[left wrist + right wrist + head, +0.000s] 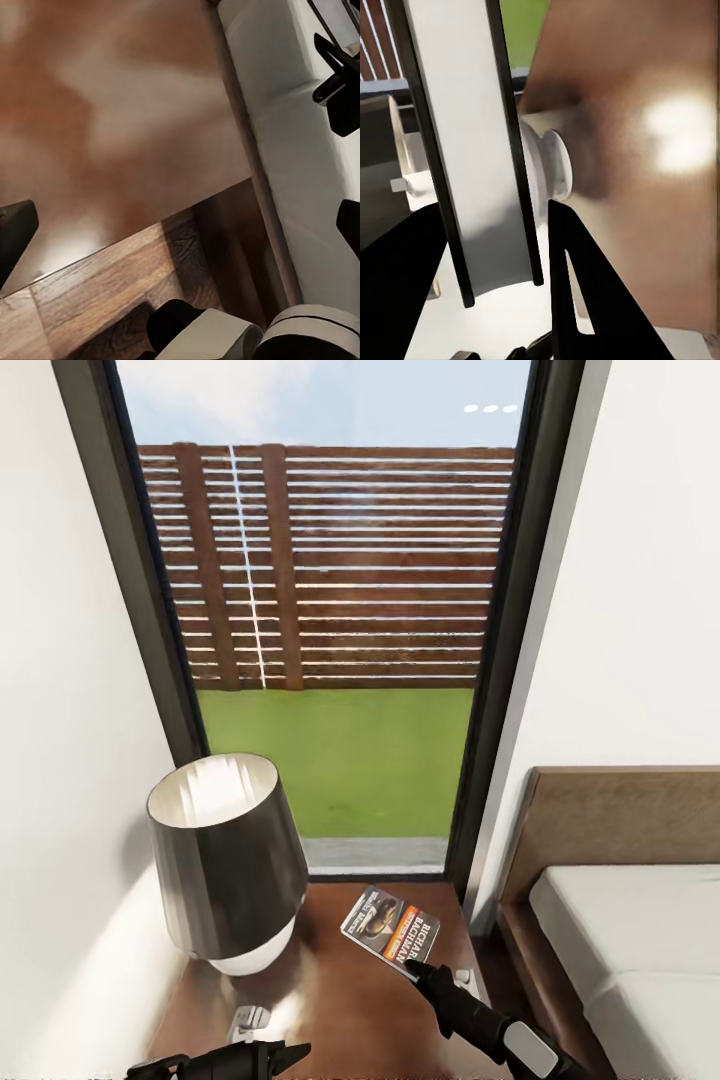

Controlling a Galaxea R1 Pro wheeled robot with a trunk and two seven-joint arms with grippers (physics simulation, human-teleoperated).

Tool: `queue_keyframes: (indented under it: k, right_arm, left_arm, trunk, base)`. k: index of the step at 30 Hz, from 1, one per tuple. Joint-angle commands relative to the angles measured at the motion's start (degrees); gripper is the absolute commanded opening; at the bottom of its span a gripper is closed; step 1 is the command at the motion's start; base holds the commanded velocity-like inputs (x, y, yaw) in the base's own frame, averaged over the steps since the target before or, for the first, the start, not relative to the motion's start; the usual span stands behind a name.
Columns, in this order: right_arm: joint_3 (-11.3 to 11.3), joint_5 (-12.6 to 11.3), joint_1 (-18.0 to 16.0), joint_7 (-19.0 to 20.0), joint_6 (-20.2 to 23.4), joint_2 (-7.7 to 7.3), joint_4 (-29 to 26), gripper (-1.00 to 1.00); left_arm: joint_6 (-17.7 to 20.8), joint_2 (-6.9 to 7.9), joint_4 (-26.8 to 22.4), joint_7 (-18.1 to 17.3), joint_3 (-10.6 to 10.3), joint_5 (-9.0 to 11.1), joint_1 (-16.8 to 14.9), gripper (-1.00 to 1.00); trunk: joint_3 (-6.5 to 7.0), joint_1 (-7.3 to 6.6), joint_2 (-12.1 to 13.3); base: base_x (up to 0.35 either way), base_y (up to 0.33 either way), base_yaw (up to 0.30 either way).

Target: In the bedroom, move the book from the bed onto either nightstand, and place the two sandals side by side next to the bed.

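The right gripper (pixel 418 966), black-fingered at the end of a black and white arm, sits at the lower edge of the head view, over the small glossy dark brown wooden nightstand (pixel 340 1000). Its two fingers (pixel 585 300) are closed on the near edge of the small thick hardcover book with a dark cover and an orange-and-white title band (pixel 390 926). In the right wrist view the book (pixel 472 150) appears edge-on between the fingers. The book lies over the rear right part of the nightstand top; contact with the surface cannot be determined.

The lamp with a black shade and white base (pixel 228 860) stands on the left part of the nightstand, well apart from the book.

The left gripper (pixel 265 1055) is low over the nightstand's front edge; its grip state cannot be determined.

The bed with an off-white mattress and dark brown headboard (pixel 640 930) stands just beside the nightstand, to the right. A tall dark-framed window (pixel 340 610) rises behind.
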Motion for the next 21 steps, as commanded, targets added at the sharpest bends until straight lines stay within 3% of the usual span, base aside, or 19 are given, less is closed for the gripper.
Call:
queue_keyframes:
  k: [1, 21]
  right_arm:
    - [0.3, -0.6, 0.0, 0.0, 0.3, -0.03, 0.0, -1.00]
    - [0.3, -0.6, 0.0, 0.0, 0.3, -0.02, 0.0, -1.00]
  left_arm:
    - [0.6, -0.01, 0.0, -0.2, 0.1, 0.2, 0.0, 1.00]
    - [0.6, -0.01, 0.0, -0.1, 0.0, 0.2, 0.0, 1.00]
  trunk:
    - [-0.24, 0.22, -0.4]
    - [-3.83, 4.61, -8.5]
  base:
    - [0.000, 0.000, 0.000]
    - [0.000, 0.000, 0.000]
